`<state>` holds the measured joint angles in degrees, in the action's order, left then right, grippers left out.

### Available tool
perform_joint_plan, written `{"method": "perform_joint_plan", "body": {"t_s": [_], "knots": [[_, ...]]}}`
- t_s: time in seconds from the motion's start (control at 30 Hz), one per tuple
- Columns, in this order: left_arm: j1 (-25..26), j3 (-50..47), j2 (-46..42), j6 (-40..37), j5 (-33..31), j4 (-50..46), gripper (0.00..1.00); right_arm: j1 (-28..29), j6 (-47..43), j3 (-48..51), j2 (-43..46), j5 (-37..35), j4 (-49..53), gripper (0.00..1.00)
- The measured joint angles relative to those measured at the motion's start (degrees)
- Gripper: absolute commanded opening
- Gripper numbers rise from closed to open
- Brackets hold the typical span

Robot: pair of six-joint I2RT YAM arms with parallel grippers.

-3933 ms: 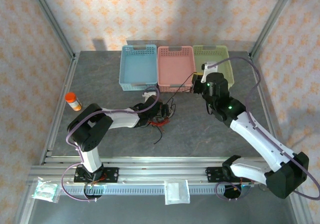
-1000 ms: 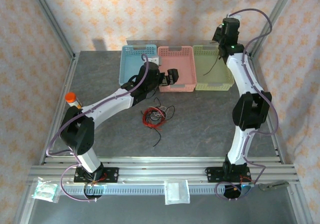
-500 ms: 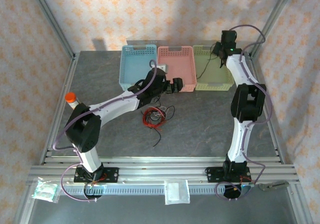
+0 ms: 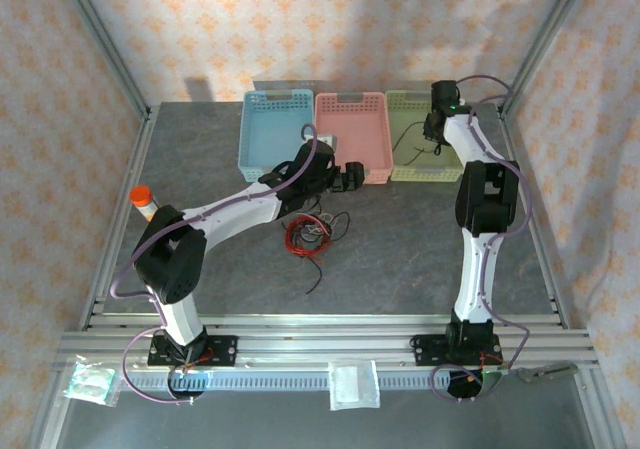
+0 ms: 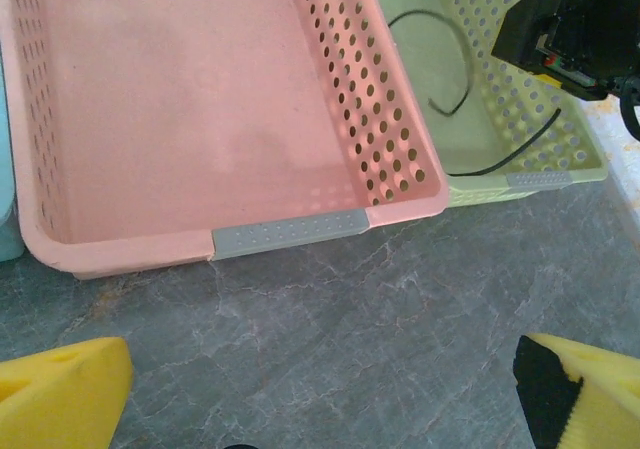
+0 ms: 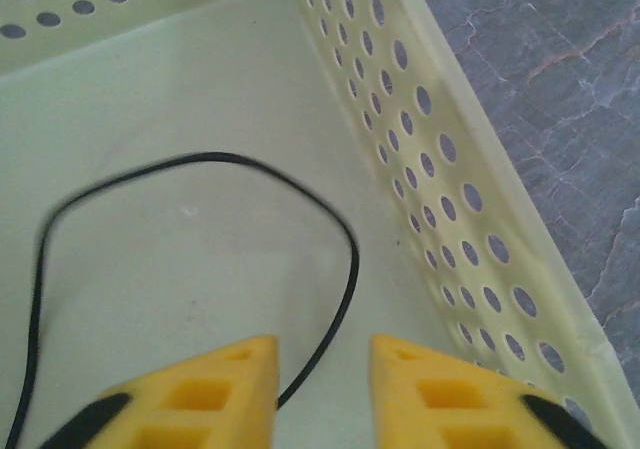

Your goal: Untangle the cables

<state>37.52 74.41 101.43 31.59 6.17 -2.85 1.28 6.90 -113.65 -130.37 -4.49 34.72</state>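
1. Release: right tool [image 6: 320, 379], lowered into green basket [image 6: 440, 169], has just parted its jaws; black cable [image 6: 200, 157] lies loose on the basket floor.
2. Remainder: left tool [image 5: 320, 394] hangs wide open, empty; red-black bundle [image 4: 308, 233] waits tangled on desk [image 4: 400, 249], likely next.

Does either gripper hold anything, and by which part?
Nothing is held. The left gripper is open; the right gripper is open, the black cable loose between its jaws.

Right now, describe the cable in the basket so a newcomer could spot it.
On the table's far edge, find the green basket at the right end. Inside lies one thin black cable in a loose loop, alone, unlike the red-and-black tangle on the tabletop.
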Motion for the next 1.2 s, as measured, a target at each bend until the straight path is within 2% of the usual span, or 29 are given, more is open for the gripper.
{"method": "perform_joint_plan", "body": {"t_s": [0.1, 0.3, 0.37, 0.5, 0.63, 0.8, 0.97, 1.03, 1.2], "knots": [[0.0, 0.0, 0.0, 0.0, -0.5, -0.3, 0.99, 0.0, -0.4, -0.9, 0.0, -1.0, 0.4, 0.45], [0.0, 0.0, 0.0, -0.2, -1.1, -0.9, 0.99, 0.0, -0.7, -2.5, 2.2, -1.9, 0.3, 0.46], [0.0, 0.0, 0.0, -0.7, -1.3, -1.3, 0.99, 0.2, -0.7, 0.9, 5.8, -1.7, -1.5, 0.45], [0.0, -4.7, -4.0, -2.1, -2.7, -1.6, 0.97, 2.4, -0.9, 16.0, 19.5, -0.8, -7.0, 0.43], [0.0, -11.8, -11.7, -2.7, -4.0, -2.8, 0.95, 7.8, -0.2, 27.1, 31.7, 0.8, -11.7, 0.43], [-0.2, -19.5, -19.5, -1.9, -4.9, -3.1, 0.91, 16.0, 2.4, 37.9, 41.0, 1.8, -14.3, 0.39], [-1.8, -27.2, -22.2, 1.7, -4.4, -2.5, 0.87, 23.7, 6.6, 46.4, 44.4, 3.0, -14.8, 0.34], [-3.5, -30.4, -22.9, 3.9, -3.1, -1.8, 0.84, 26.8, 8.3, 49.0, 44.4, 3.9, -15.1, 0.34], [-7.7, -36.5, -25.2, 8.7, 0.9, 2.3, 0.83, 34.0, 10.5, 52.2, 43.3, 7.3, -17.7, 0.33]]}}
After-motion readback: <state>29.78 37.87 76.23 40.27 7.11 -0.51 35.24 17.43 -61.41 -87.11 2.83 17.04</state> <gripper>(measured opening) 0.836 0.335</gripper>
